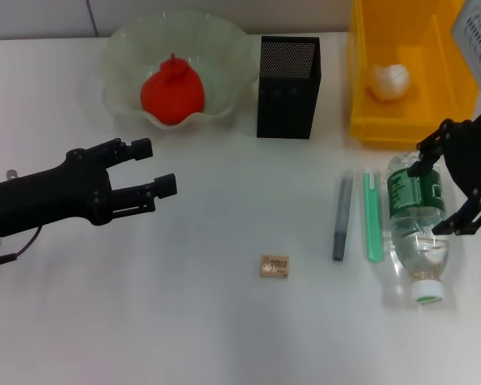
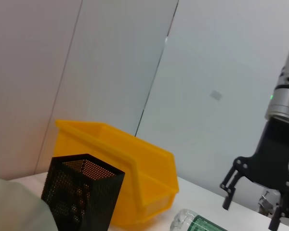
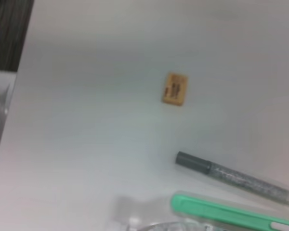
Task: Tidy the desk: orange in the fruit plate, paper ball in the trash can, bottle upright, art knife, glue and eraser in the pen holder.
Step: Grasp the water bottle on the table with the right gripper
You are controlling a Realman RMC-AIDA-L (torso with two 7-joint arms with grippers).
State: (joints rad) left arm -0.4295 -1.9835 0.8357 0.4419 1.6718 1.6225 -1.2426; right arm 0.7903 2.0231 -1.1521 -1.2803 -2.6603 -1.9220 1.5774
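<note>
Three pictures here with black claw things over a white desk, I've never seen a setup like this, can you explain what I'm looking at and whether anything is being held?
This is a two-armed robot tidying a desk. The wide picture comes from a camera on its head; the other two come from cameras on its wrists. The left gripper hovers open over bare table, holding nothing. The right gripper is open above the bottle, which lies on its side. The orange already sits in the fruit plate, and the paper ball in the yellow trash can. On the table lie the eraser, a grey stick and a green stick. The black mesh pen holder stands between plate and can.
</note>
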